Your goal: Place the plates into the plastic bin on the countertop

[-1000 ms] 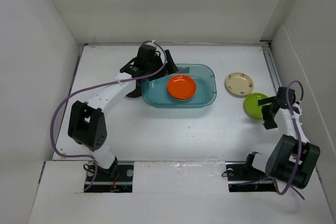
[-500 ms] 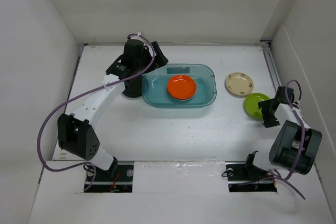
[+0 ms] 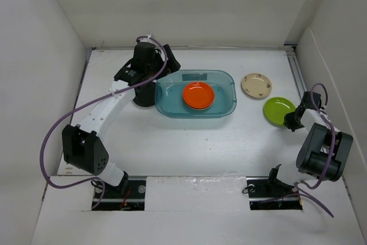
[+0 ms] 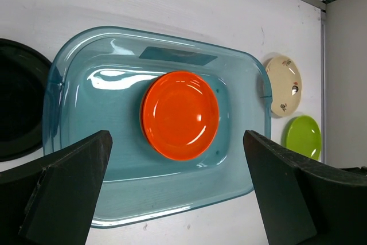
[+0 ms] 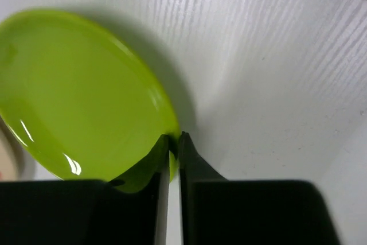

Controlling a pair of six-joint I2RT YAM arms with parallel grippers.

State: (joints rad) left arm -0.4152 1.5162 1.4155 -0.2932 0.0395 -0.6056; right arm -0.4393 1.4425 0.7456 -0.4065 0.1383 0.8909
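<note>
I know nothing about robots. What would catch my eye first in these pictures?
The bright orange plate lying inside the teal plastic bin, at the middle of the white countertop, stands out first. Near the right edge, the right gripper is pinched shut on the rim of a lime green plate. A cream plate lies apart from it, a little farther back.

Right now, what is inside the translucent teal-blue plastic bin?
A round orange plate lies in the bin. Another orange rim seems to show beneath; anything under it is hidden.
</note>
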